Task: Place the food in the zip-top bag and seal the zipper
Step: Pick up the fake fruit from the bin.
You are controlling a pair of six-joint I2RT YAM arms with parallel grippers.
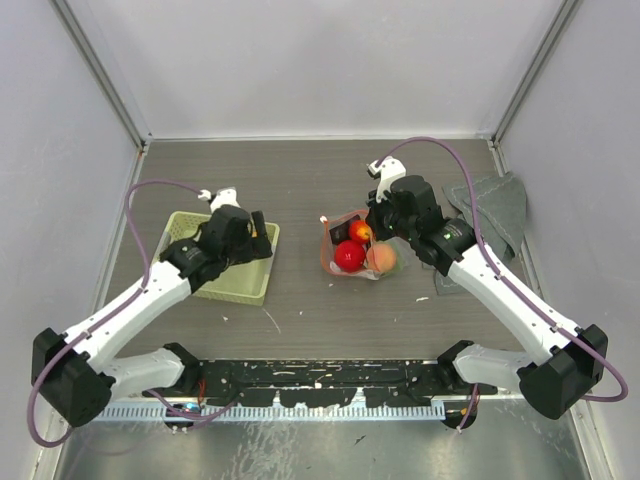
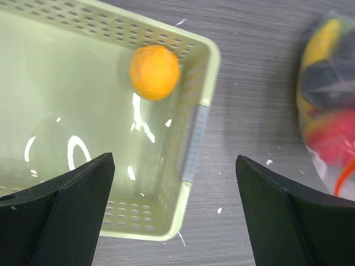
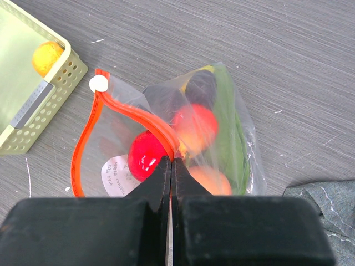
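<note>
My left gripper (image 2: 173, 160) hangs over the right wall of the pale green basket (image 2: 204, 55), its fingers spread wide with nothing between them. One orange piece (image 2: 155, 72) of the food lies inside the basket by its far wall, with the perforated right wall between it and the zip-top bag (image 3: 125, 97). The bag lies on the table (image 1: 300, 180) right of the basket, apart from it. My right gripper (image 3: 171, 160) is pinched together on the zipper (image 3: 138, 115), holding the mouth as an open loop facing the basket. A white slider (image 3: 99, 83) sits at the strip's far end. Inside the bag I see a red piece (image 3: 143, 155), a red-orange one (image 3: 194, 124), a dark purple one (image 3: 202, 88) and a leafy green one (image 3: 228, 130). A grey cloth (image 3: 321, 199) lies just right of the bag.
</note>
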